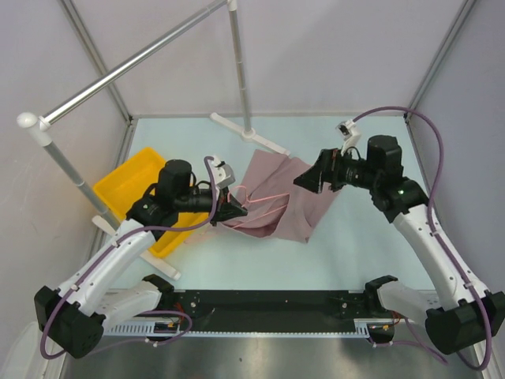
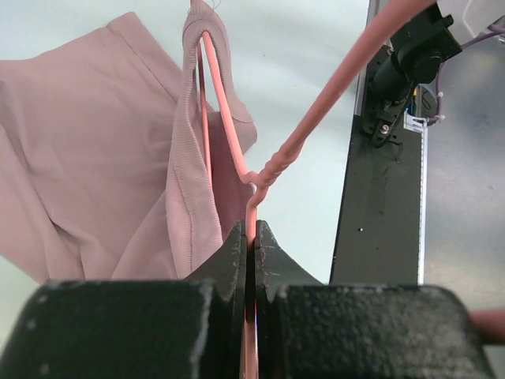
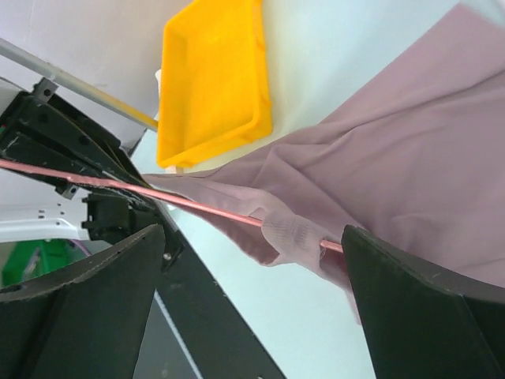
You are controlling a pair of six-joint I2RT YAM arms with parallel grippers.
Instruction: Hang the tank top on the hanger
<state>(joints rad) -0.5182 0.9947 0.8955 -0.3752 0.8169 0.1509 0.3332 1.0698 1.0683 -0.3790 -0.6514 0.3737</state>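
**Desk** (image 1: 355, 245): pale surface. A grey rail (image 1: 134, 61) on stands crosses the 11 o'clock corner. A yellow tray (image 1: 126, 188) sits at 9 o'clock, partly under the left arm.

**Tank top** (image 1: 304, 209): lies crumpled near the desk centre, most of its body flat on the surface and spreading towards 3 o'clock. It is not hung. In the left wrist view one strap (image 2: 189, 118) is looped over a wire arm of the hanger. In the right wrist view a ribbed edge is draped across the wire.

**Hanger** (image 2: 230, 134): thin pink wire, low over the garment's 9 o'clock side, with its arms reaching into the fabric.

**Left fingers** (image 2: 237, 249): closed tight on the hanger's wire just below the twisted neck.

**Right fingers** (image 3: 410, 300): spread wide and holding nothing. The wire and the draped fabric edge lie beyond their open tips. In the overhead view they are at the garment's 1 o'clock edge.

**Hazards, as judged:**
- The draped edge is unsupported and could slide off the wire if the hanger tilts or lifts.
- The wire is thin and held at a single pinch, so it may swivel under the fabric's weight.
- The second shoulder does not appear to be seated. Lifting now would probably leave the top hanging from one side, or drop it.
- If the right fingers reach further and close, they could catch wire and cloth together and pin the strap instead of pulling it along.
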